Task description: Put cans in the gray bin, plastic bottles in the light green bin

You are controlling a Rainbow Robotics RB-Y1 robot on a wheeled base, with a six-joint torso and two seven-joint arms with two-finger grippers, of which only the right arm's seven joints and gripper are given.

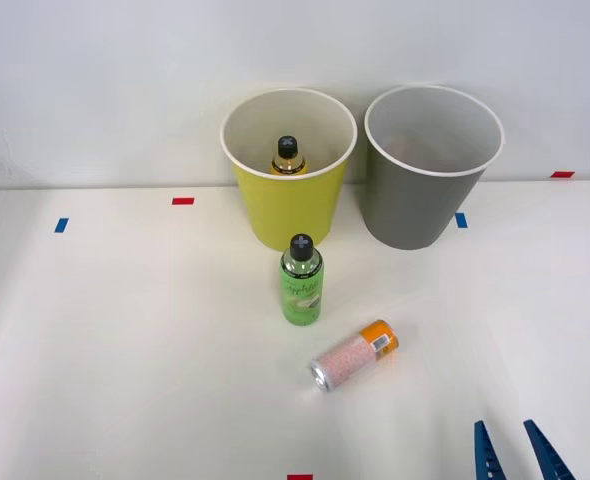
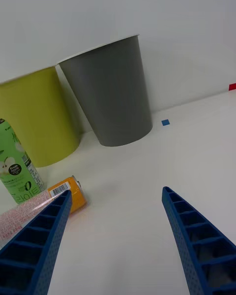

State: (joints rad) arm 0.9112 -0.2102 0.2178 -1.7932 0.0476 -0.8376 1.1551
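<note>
Right claw [image 1: 520,455] nearest camera, fingers spread, holding nothing. Ahead-left of it: speckled can [image 1: 353,356] lying on table [image 1: 125,350], unsorted. Beyond can: green bottle [image 1: 301,279] upright, unsorted. Farther: light green bin [image 1: 288,212] with amber bottle [image 1: 288,157] inside, done. Gray bin [image 1: 420,205] ahead, apparently no can inside.

Table [image 1: 125,350]: white, lying bare across the near and left area.
Wall [image 1: 95,80]: pale, standing behind the far table edge.
Red tape marks [image 1: 183,201]: sitting at far left, far right and the near edge.
Blue tape marks [image 1: 61,225]: sitting far left and far right.
</note>
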